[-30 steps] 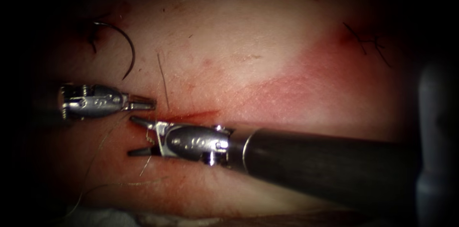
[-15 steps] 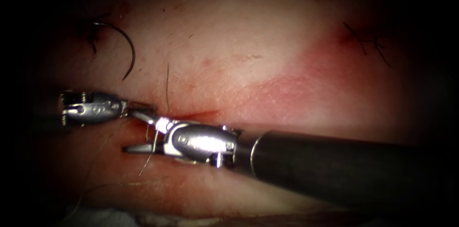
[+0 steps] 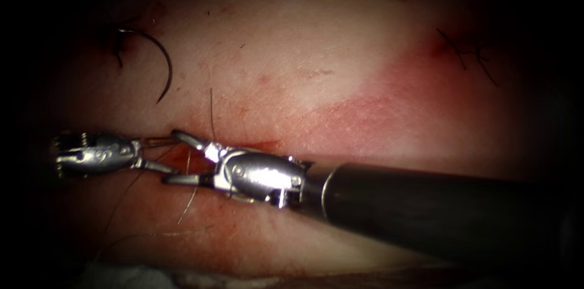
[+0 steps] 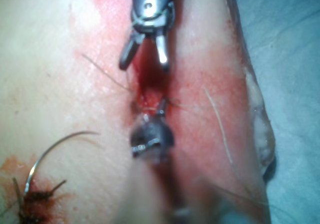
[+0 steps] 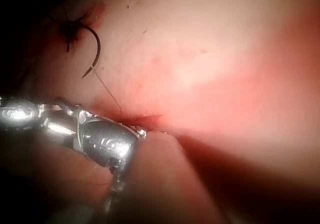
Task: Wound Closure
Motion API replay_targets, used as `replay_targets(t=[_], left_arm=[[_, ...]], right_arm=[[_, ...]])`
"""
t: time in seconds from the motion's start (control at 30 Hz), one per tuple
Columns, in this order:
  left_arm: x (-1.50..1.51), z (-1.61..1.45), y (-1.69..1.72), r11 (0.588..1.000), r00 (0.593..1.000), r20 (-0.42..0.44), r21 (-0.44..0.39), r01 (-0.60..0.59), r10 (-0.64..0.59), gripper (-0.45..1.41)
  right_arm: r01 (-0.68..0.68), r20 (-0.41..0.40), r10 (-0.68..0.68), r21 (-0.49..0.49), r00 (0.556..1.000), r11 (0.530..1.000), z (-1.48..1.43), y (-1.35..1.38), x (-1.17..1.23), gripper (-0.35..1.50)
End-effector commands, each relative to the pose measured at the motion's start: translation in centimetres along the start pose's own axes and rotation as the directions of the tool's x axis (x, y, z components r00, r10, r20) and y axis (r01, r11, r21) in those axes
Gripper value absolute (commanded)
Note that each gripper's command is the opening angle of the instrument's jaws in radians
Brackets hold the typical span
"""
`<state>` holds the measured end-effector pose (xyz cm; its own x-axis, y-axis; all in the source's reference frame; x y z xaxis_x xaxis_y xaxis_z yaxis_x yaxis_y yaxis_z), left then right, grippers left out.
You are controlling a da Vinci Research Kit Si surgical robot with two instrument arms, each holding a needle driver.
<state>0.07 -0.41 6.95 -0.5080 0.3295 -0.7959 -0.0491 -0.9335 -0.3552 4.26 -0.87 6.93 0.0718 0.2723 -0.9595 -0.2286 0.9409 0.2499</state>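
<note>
Curved needle lying free on the tissue, upper left, well apart from both tools, one end at a dark stitch site. Right tool with jaws spread wide at the cut's left end, gripping nothing. Left tool jaws slightly parted beside it, thread close by; hold on thread impossible to confirm.

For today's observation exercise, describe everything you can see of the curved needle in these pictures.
The needle is a thin, dark, metal-looking arc lying flat on the pale tissue, up and left of the cut. One end sits at a dark stitched spot; the other end points down, free. Neither hand touches it: the left hand and right hand work lower down at the cut. In the right wrist view it shows as a hook, with a separate thread end from the cut overlapping its lower end.
</note>
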Motion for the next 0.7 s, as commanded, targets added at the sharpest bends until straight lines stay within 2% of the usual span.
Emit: replay_targets(t=[0.03,0.13,0.3,0.4,0.53,0.57,0.67,0.7], left_arm=[[-0.10,-0.02,0.07,1.000,1.000,0.001,-0.005,0.028,-0.028,0.74],[-0.19,-0.11,0.18,0.999,0.999,0.007,-0.001,0.045,-0.045,0.86],[-0.36,-0.13,0.53,0.995,0.990,0.101,0.020,0.098,-0.099,0.94],[-0.48,-0.13,0.70,0.983,0.974,0.145,0.081,0.166,-0.176,0.93],[-0.65,-0.10,0.81,0.964,0.953,0.163,0.127,0.235,-0.254,0.91],[-0.78,-0.07,0.79,0.947,0.941,0.159,0.171,0.272,-0.299,0.93],[-0.86,-0.11,0.69,0.929,0.934,0.159,0.247,0.276,-0.320,0.86],[-0.89,-0.15,0.62,0.913,0.929,0.157,0.298,0.278,-0.334,0.83]], right_arm=[[-0.008,0.001,0.008,0.002,1.000,1.000,0.02,-0.04,-0.08,1.47],[-0.008,0.001,0.008,0.000,1.000,1.000,0.04,-0.05,-0.08,1.47],[0.006,0.002,-0.006,0.000,1.000,1.000,0.08,-0.11,-0.08,1.47],[0.012,0.002,-0.012,0.001,1.000,1.000,0.08,-0.14,-0.07,1.47],[0.018,0.001,-0.018,0.003,1.000,1.000,0.06,-0.17,-0.06,1.48],[0.024,-0.002,-0.024,0.010,1.000,1.000,0.05,-0.21,-0.04,1.48],[0.030,0.000,-0.030,0.020,1.000,0.999,0.05,-0.25,-0.03,1.48],[0.030,0.005,-0.030,0.024,1.000,0.999,0.05,-0.26,-0.02,1.48]])
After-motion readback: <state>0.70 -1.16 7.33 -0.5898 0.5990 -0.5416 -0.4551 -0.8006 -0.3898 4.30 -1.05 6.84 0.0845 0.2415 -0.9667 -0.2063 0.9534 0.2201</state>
